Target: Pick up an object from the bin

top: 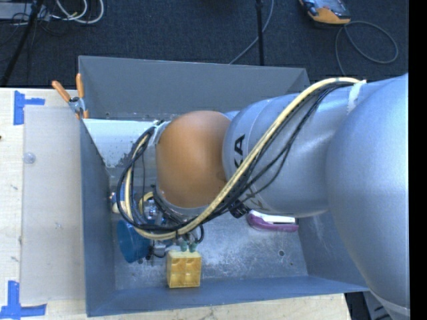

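Note:
My gripper (154, 213) is low in the bin's front left part, mostly hidden under the arm's orange cover and cables. Just left of it and below lies a blue rounded thing (129, 240), close to the bin's left wall. A yellow studded brick (183, 270) sits near the front wall, just in front of the gripper. I cannot see whether either of them touches the gripper.
A purple and white elongated thing (274, 222) pokes out from under the arm at the middle right of the floor. The arm covers most of the bin's middle and right. Bare floor shows along the front right.

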### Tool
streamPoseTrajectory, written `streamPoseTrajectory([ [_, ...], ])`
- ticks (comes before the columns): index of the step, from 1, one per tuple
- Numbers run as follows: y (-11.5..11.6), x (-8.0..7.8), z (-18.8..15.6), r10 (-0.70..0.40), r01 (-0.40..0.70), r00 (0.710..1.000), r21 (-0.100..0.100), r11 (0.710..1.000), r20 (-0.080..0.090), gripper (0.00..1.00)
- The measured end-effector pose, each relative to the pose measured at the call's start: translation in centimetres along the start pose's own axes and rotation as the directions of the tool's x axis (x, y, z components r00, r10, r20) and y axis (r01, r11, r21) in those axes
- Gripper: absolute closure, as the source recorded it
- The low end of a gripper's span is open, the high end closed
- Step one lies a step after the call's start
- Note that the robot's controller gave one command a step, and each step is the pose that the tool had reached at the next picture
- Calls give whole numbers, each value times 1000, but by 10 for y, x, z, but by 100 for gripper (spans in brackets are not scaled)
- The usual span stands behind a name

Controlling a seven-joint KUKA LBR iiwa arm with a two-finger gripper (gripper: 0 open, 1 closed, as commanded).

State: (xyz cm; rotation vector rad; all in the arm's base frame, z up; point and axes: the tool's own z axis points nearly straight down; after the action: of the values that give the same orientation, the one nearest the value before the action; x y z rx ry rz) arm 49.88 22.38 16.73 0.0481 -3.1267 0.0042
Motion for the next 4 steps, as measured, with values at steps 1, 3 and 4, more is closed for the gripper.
streamPoseTrajectory([
  [1,2,7,-17,4,-4,1000,1,1000,-4,100],
  [3,6,15,-81,17,-17,1000,2,1000,-4,100],
  [4,-24,16,-51,16,-16,1000,-3,1000,4,100],
])
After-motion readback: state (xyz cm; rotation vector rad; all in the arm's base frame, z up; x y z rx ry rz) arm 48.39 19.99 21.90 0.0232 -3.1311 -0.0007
